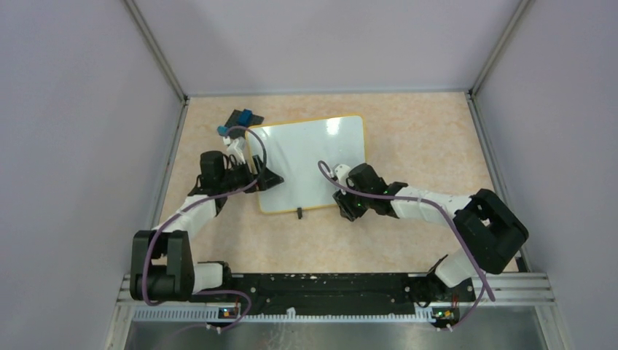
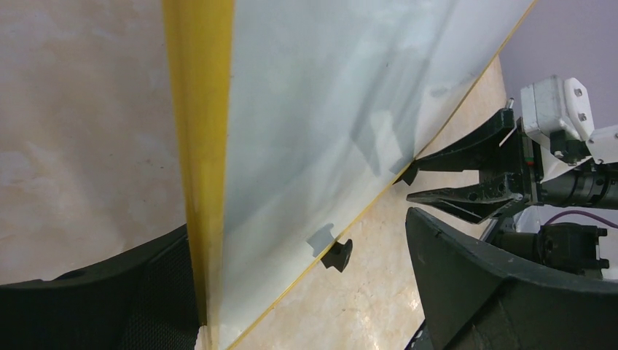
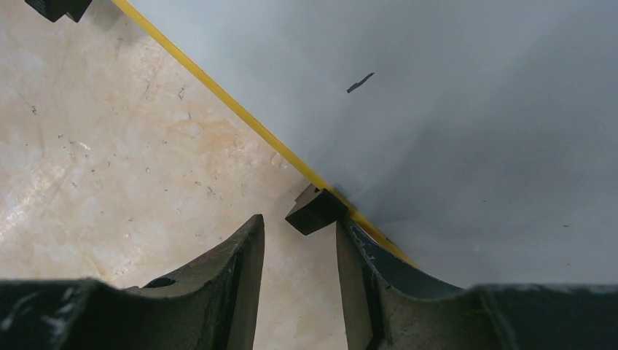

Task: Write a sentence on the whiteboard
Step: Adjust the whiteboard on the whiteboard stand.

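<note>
The whiteboard [image 1: 310, 164], white with a thin yellow rim, lies flat on the table. I see no lettering on it in the top view. The right wrist view shows only one short black stroke [image 3: 360, 82] on it. My left gripper [image 1: 268, 177] is open and straddles the board's left yellow rim [image 2: 200, 146], one finger [image 2: 95, 306] beside the rim. My right gripper [image 1: 344, 204] is open at the board's near edge. A black clip foot [image 3: 313, 209] sits just ahead of its fingertips, and the right finger [image 3: 379, 277] overlaps the rim. It also shows in the left wrist view [image 2: 415, 179]. No marker is in view.
A small dark plate with blue blocks [image 1: 240, 119] lies behind the board's left corner. Another clip foot [image 1: 299, 214] sticks out from the near edge, also seen in the left wrist view [image 2: 337, 255]. Grey walls enclose the beige table [image 1: 408, 138] on three sides.
</note>
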`<state>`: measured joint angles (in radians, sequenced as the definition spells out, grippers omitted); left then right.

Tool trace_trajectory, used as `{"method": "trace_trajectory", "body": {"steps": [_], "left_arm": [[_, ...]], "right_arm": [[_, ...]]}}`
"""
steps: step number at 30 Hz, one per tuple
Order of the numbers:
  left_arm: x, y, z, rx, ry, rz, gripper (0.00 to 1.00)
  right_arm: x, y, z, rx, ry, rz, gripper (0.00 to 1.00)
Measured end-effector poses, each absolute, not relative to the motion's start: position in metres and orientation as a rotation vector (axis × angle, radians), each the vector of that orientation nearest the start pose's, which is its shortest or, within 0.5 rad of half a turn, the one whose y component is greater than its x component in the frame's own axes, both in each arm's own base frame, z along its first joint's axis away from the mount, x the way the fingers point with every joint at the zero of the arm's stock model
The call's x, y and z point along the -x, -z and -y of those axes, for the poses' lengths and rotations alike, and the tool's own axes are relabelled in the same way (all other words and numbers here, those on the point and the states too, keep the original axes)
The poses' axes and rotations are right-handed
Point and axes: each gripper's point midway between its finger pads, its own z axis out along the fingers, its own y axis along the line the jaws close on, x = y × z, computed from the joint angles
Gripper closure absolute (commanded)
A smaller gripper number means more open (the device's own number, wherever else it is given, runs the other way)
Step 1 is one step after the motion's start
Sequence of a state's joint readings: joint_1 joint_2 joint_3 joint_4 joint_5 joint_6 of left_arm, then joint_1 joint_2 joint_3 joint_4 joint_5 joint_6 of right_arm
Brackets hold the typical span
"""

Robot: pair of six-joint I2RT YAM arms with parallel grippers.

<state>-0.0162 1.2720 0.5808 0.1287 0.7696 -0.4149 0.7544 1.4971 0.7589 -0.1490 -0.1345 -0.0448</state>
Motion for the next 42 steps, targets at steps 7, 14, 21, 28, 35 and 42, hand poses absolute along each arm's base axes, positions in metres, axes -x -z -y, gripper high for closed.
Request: {"method": "trace_trajectory", "body": {"steps": [7, 14, 21, 28, 35, 42], "left_arm": [[-0.305, -0.120, 0.150, -0.073, 1.094, -2.138, 0.01], [-0.305, -0.115, 0.160, -0.103, 1.109, -2.145, 0.01], [-0.305, -0.113, 0.166, -0.125, 1.114, -2.142, 0.09], [-0.308, -0.112, 0.170, -0.144, 1.119, -2.131, 0.13], [-0.309, -0.109, 0.176, -0.167, 1.128, -2.125, 0.15], [-0.308, -0.107, 0.181, -0.181, 1.129, -2.127, 0.08]], "right_arm": [[-0.239, -0.033, -0.255, 1.023, -0.468, -2.294, 0.60], [-0.239, -0.033, -0.255, 1.018, -0.464, -2.294, 0.62], [-0.240, -0.033, -0.255, 1.017, -0.461, -2.291, 0.62], [-0.240, -0.034, -0.255, 1.018, -0.457, -2.289, 0.63], [-0.241, -0.034, -0.255, 1.020, -0.453, -2.287, 0.63], [-0.241, -0.034, -0.254, 1.020, -0.445, -2.286, 0.64]]}}
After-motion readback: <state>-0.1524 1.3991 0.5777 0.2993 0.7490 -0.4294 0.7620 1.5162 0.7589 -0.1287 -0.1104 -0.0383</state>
